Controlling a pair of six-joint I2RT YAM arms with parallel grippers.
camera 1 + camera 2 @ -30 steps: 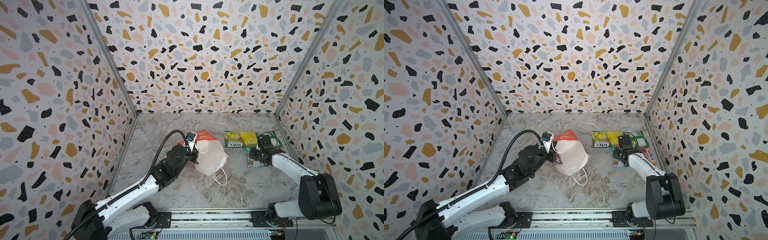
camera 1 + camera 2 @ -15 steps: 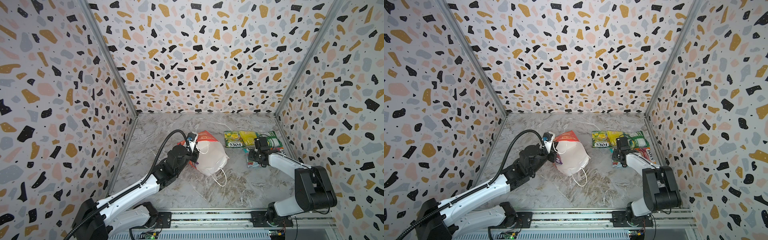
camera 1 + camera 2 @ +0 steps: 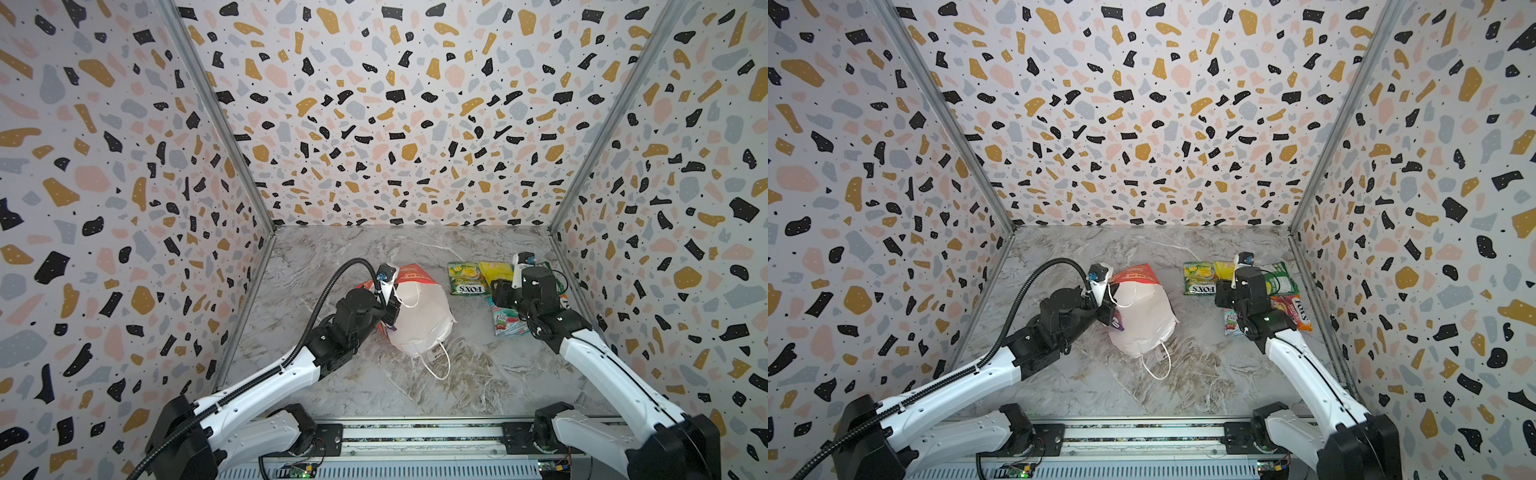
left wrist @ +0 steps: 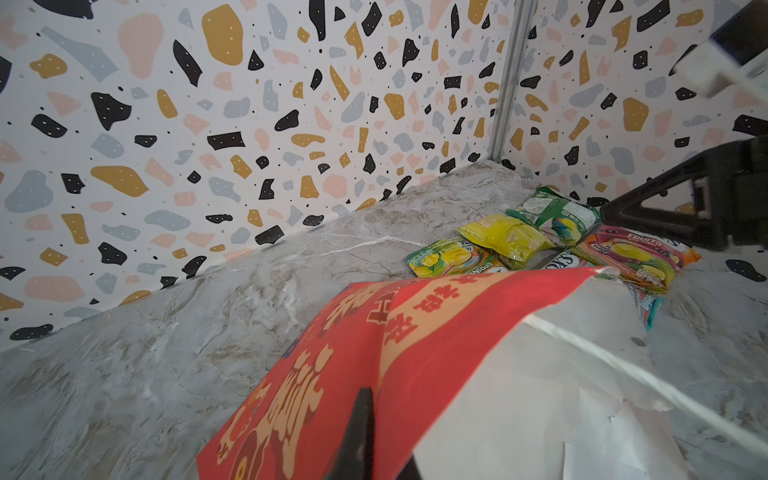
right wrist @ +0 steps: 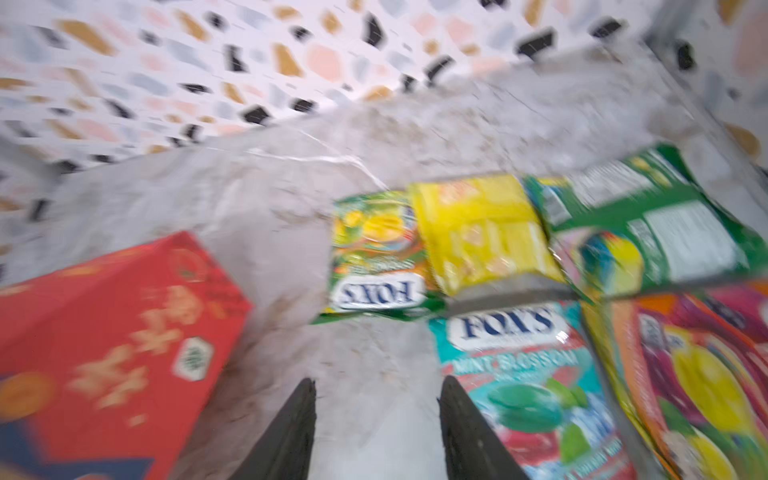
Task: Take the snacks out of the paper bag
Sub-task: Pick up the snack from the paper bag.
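The rim of one red paper bag (image 3: 419, 316) is pinched by the left gripper (image 3: 390, 311); the bag is laid on its side mid-table (image 3: 374, 386). Five snack packets (image 3: 465, 278) are seen outside it, to its right. The right gripper (image 5: 376, 386) is seen spread and empty, just beside the teal packet (image 5: 528, 386).
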